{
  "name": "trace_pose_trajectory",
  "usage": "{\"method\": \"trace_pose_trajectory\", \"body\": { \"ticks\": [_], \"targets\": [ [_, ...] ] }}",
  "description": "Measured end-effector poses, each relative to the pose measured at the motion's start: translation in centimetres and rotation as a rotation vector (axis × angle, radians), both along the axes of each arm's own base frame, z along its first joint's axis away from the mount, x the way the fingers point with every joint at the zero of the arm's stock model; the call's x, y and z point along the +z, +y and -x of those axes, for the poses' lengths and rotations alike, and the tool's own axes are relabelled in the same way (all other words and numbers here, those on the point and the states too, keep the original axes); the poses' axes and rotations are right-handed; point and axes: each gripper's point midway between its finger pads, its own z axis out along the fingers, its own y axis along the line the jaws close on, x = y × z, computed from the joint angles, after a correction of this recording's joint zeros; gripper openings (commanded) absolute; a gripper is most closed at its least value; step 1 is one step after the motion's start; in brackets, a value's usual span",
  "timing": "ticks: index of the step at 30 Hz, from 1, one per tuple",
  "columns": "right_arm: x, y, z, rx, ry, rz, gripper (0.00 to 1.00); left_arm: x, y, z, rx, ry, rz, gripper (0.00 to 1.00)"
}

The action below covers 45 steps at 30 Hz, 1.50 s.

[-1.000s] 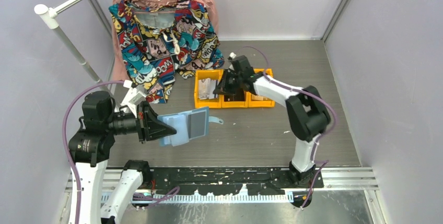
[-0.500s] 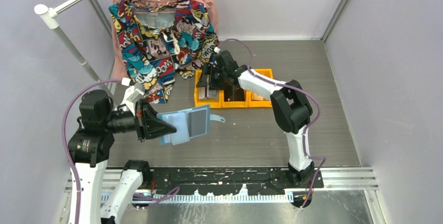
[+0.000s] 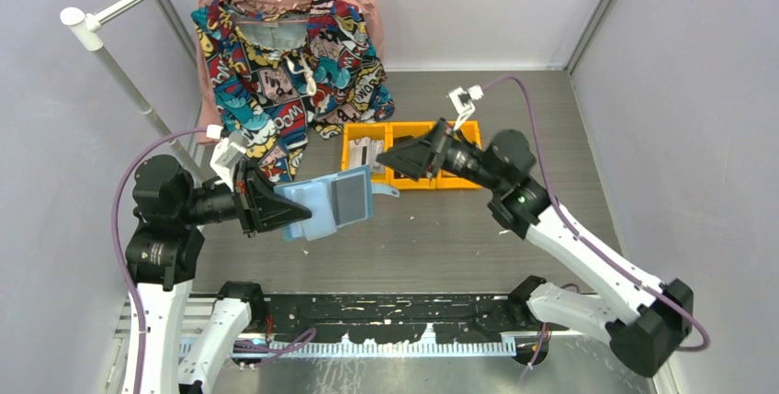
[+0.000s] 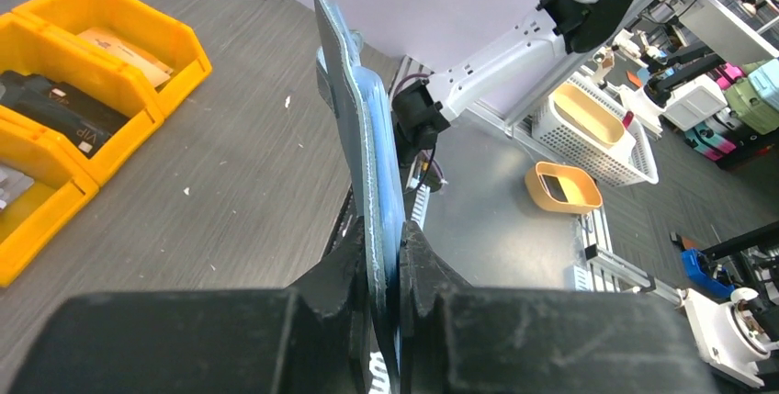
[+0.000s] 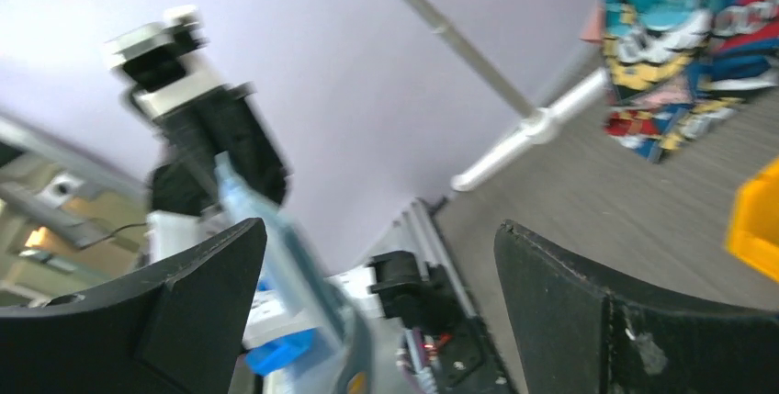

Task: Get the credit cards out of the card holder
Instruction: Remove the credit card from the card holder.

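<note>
Bright, even overhead light, faint soft shadows on the table (image 3: pixel 459 229). Right wrist view is blurred, smearing the card holder (image 5: pixel 294 275); the right gripper sits dark and soft up close

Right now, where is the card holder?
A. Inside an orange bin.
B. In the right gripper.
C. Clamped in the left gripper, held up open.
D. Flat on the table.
C: the left gripper is shut on the edge of the card holder, which stands open off the table, while the right gripper is open and holds nothing.
</note>
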Motion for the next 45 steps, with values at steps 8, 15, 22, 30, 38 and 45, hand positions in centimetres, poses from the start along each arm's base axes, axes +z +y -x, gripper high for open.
{"method": "trace_pose_trajectory", "body": {
  "ticks": [8, 15, 22, 30, 38, 45],
  "targets": [
    [1.3, -0.4, 5.6, 0.169, 0.046, -0.206, 0.86, 0.6, -0.1, -0.1, 0.0, -0.003, 0.017, 0.0],
    [0.6, 2.0, 9.0, 0.285, 0.055, -0.164, 0.5, 0.8, -0.1, -0.1, -0.007, 0.014, 0.028, 0.0],
    [0.4, 2.4, 9.1, 0.298, 0.056, -0.173, 0.26, 1.1, -0.2, 0.2, -0.017, 0.005, 0.034, 0.0],
    [0.8, 1.9, 10.2, 0.34, 0.044, -0.239, 0.16, 1.2, -0.2, 0.5, -0.025, 0.013, 0.037, 0.0],
    [1.6, 1.8, 11.1, 0.374, 0.034, -0.274, 0.14, 1.2, -0.2, 0.5, -0.026, 0.016, 0.038, 0.0],
    [1.9, 1.8, 11.8, 0.399, 0.028, -0.295, 0.07, 1.2, -0.2, 0.6, -0.028, 0.016, 0.038, 0.0]
  ]
}}
